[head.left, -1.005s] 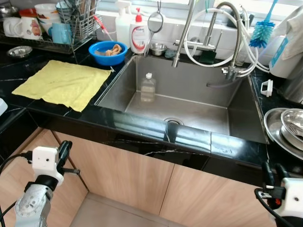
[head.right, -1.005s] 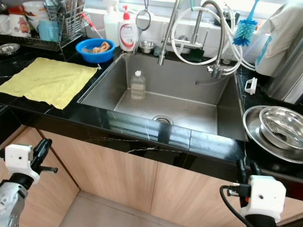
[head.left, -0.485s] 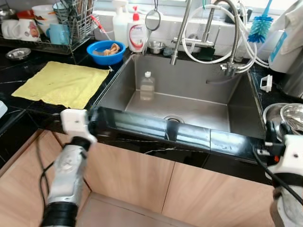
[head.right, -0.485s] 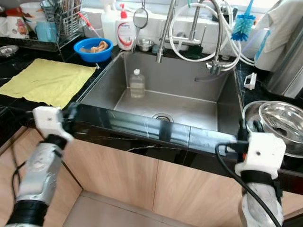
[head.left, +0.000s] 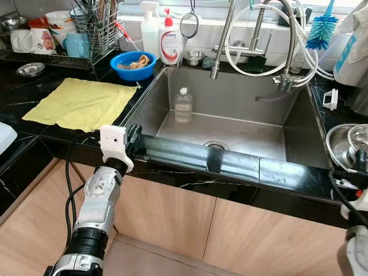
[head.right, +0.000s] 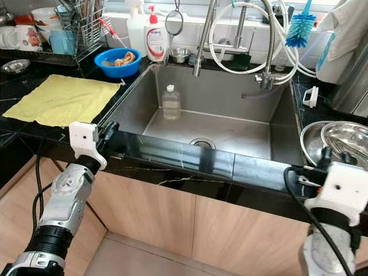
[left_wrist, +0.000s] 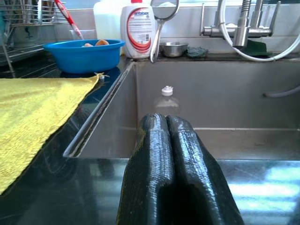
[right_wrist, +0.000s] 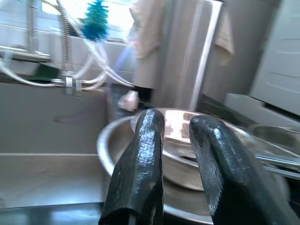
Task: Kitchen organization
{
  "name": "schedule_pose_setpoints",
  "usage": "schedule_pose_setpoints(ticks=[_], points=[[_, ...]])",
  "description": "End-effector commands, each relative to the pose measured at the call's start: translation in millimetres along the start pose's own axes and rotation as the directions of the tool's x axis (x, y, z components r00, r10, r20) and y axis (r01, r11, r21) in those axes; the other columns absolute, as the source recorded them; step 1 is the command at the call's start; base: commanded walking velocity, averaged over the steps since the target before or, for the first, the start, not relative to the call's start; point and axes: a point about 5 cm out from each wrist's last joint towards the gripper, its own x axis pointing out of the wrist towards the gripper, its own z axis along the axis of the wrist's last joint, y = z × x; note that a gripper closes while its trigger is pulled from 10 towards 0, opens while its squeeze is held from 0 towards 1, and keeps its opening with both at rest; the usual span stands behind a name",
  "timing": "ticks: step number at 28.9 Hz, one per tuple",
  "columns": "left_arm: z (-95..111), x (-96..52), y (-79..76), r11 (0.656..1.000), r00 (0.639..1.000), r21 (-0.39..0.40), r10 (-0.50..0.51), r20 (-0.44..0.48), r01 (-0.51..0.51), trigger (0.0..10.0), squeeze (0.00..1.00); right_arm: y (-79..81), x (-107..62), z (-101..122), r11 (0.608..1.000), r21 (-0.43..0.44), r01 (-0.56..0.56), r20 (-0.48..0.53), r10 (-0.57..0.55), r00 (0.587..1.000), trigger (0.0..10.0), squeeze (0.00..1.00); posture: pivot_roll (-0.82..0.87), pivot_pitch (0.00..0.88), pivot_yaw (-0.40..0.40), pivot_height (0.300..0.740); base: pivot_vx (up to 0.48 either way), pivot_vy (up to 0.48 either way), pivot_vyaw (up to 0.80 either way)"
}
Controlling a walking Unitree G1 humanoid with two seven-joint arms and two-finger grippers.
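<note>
Left eye view – sink (head.left: 299,132): a steel basin is seen, a clear plastic bottle (head.left: 183,106) stood upright on its floor near the back left, a drain (head.left: 215,145) in the middle.
Left eye view – blue bowl (head.left: 133,64): set on the black counter (head.left: 34,86) just left of the sink, pale scraps held inside, not identifiable.
Left eye view – yellow cloth (head.left: 80,103): spread flat on the counter, in front of the bowl.
Right eye view – dish rack (head.right: 75,34): mugs and utensils are packed in at the far left.
Right eye view – steel bowls (head.right: 339,141): nested on the counter right of the sink.
Right eye view – soap bottles (head.right: 155,37): stood behind the sink's left corner.
Left wrist view – left gripper (left_wrist: 167,123): fingers pressed together, nothing between them, raised at the sink's front edge, pointed toward the bottle.
Right wrist view – right gripper (right_wrist: 176,124): fingers parted by a narrow gap, nothing gripped, held just before the steel bowls.
</note>
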Motion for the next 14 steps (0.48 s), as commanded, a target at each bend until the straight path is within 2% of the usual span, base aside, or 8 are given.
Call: schedule_pose_setpoints(ticks=[1, 4, 9, 14], points=[[4, 3.3, 0.3, 1.000, 1.000, 0.020, -0.007, 0.013, 0.007, 10.0, 0.00, -10.1, -0.5, 9, 0.999, -0.001, 0.044, 0.029, -0.044, 0.999, 10.0, 1.00, -0.11, 0.000, 0.034, 0.740, 0.000, 0.000, 0.00], [-1, -0.1, -1.2, 1.000, 1.000, 0.020, -0.009, -0.002, 0.009, 10.0, 0.00, -23.1, 1.6, 15, 0.994, -0.006, 0.108, 0.038, -0.108, 0.993, 10.0, 1.00, -0.12, 0.000, 0.031, 0.740, 0.000, 0.000, 0.00], [-3, 0.0, 0.2, 1.000, 1.000, 0.025, -0.005, -0.002, 0.005, 10.0, 0.00, -26.9, 4.1, 16, 0.990, 0.010, 0.140, 0.038, -0.140, 0.989, 10.0, 1.00, -0.11, 0.000, 0.029, 0.740, 0.000, 0.000, 0.00], [-3, -1.0, 3.1, 0.999, 1.000, 0.032, -0.002, -0.001, 0.002, 10.0, 0.00, -32.9, 3.9, 17, 0.975, 0.024, 0.219, 0.014, -0.219, 0.976, 10.0, 1.00, -0.11, 0.000, 0.029, 0.740, 0.000, 0.000, 0.00]])
